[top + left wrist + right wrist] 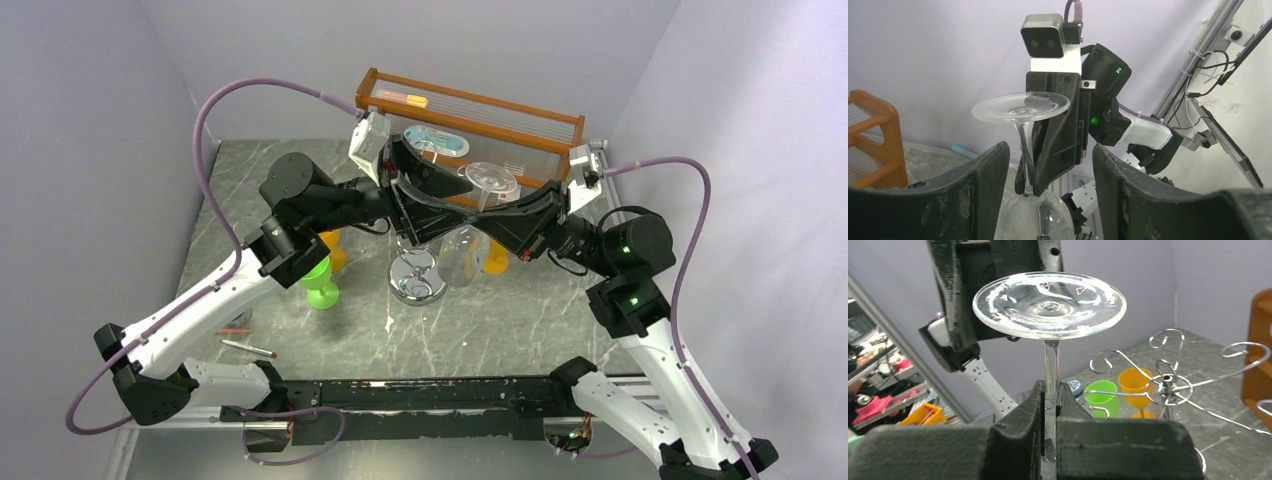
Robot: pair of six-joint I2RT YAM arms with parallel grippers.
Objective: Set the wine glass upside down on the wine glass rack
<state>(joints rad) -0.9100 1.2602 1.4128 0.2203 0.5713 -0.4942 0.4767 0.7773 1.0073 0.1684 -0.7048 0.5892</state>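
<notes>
The clear wine glass [488, 181] is upside down in mid-air, foot up and bowl down. My right gripper [482, 216] is shut on its stem; in the right wrist view the fingers [1020, 425] pinch the stem below the round foot [1049, 305]. My left gripper [405, 200] is open; in the left wrist view its gripper [1048, 175] faces the glass [1020, 106] without touching it. The chrome wine glass rack [417, 276] stands just left of the glass's bowl. Its scroll arms [1168, 386] show to the right in the right wrist view.
A brown wooden shelf unit [470, 115] stands at the back. A green cup [320, 281] and an orange cup [336, 251] stand left of the rack, and another orange cup [496, 256] is to the right. Pens [250, 347] lie near the front left.
</notes>
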